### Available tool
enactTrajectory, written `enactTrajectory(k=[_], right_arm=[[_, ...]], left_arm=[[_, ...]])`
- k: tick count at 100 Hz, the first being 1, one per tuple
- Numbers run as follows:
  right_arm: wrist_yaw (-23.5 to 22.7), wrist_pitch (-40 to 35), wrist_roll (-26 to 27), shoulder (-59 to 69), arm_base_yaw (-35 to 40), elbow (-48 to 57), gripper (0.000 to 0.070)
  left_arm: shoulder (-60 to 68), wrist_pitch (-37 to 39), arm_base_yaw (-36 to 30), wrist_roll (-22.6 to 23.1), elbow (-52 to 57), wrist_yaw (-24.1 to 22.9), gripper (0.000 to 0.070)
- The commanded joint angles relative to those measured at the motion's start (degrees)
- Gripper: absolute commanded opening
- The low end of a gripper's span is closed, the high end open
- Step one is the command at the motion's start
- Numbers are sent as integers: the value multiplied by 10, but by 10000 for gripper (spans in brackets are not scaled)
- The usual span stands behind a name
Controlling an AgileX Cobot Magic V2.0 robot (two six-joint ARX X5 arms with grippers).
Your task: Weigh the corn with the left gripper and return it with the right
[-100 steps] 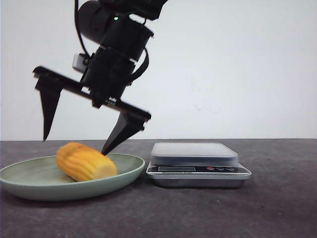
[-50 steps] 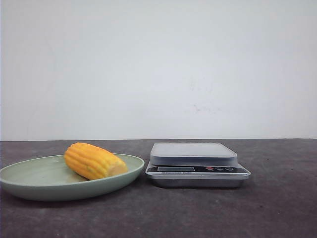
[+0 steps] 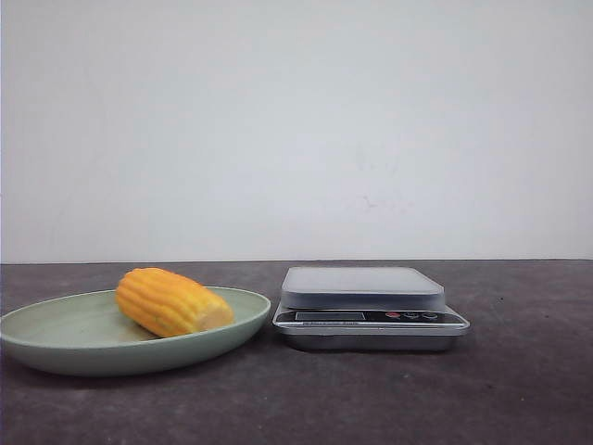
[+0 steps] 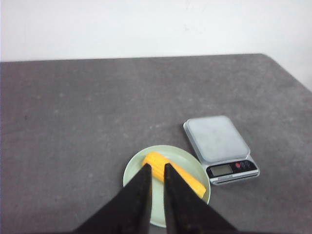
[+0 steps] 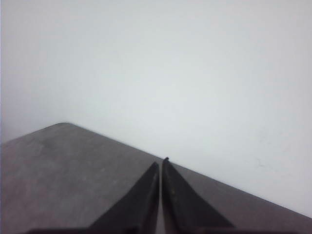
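The corn (image 3: 171, 302) is a stubby yellow-orange cob lying on its side in a pale green plate (image 3: 37, 326), paler cut end toward the scale. No gripper shows in the front view. In the left wrist view the left gripper (image 4: 157, 166) hangs high above the plate (image 4: 130, 168) and the corn (image 4: 183, 176). Its black fingers stand nearly together with a narrow slit, holding nothing. The right gripper (image 5: 161, 162) is shut and empty, pointing at the white wall over the table's far edge.
A silver kitchen scale (image 3: 361, 287) with an empty platform stands right beside the plate, display facing front; it also shows in the left wrist view (image 4: 217, 139). The dark grey table (image 3: 519, 389) ends at a white wall.
One second ago the right gripper was spread open right over the corn. It has since left the front view, and the corn has shifted slightly on the plate.
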Motion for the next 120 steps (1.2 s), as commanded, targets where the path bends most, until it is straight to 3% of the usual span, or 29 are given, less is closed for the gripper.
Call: enactTrajectory(k=[1, 75, 89, 102, 110, 120], right_arm=[[4, -7, -19, -4, 4, 5, 1], [5, 24, -18, -35, 0, 6, 1], [-6, -50, -23, -70, -67, 5, 1], [-68, -158, -38, -118, -176, -39, 1], [-91, -132, -38, -168, -239, -123, 1], [-116, -33, -34, -246, -303, -259, 1]], left_arm=[[3, 7, -3, 7, 9, -2, 2], [3, 10, -2, 7, 9, -2, 3], [3, 12, -3, 7, 9, -2, 2], [3, 12, -3, 7, 9, -2, 3], [3, 12, -3, 7, 9, -2, 3], [3, 12, -3, 7, 9, -2, 3]])
